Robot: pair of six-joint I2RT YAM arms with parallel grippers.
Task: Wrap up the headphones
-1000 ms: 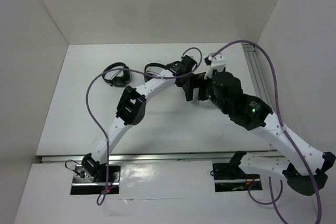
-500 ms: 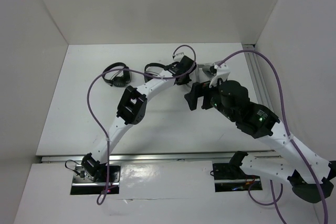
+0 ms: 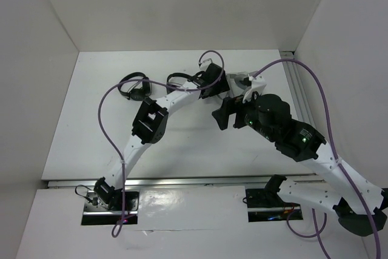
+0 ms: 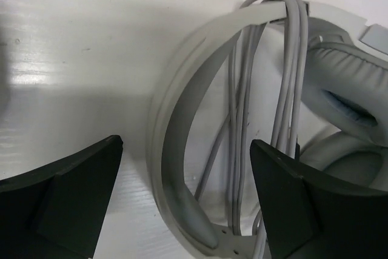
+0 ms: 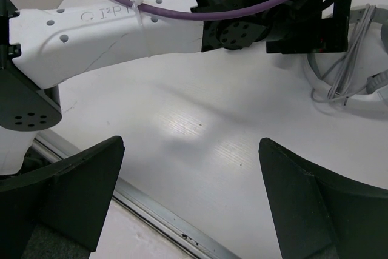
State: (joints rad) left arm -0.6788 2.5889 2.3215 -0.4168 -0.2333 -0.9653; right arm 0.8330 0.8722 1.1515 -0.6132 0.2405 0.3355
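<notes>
Headphones [image 4: 162, 131] run past the frame, cups [image 4: 339, 83] half cut off.

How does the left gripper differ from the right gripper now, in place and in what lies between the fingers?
The left gripper straddles the band of the headphones and strands of the cable; the right gripper has only bare table between its fingers. The left gripper is close over the headphones; the right gripper stands apart from them. Both are open and hold nothing.
</notes>
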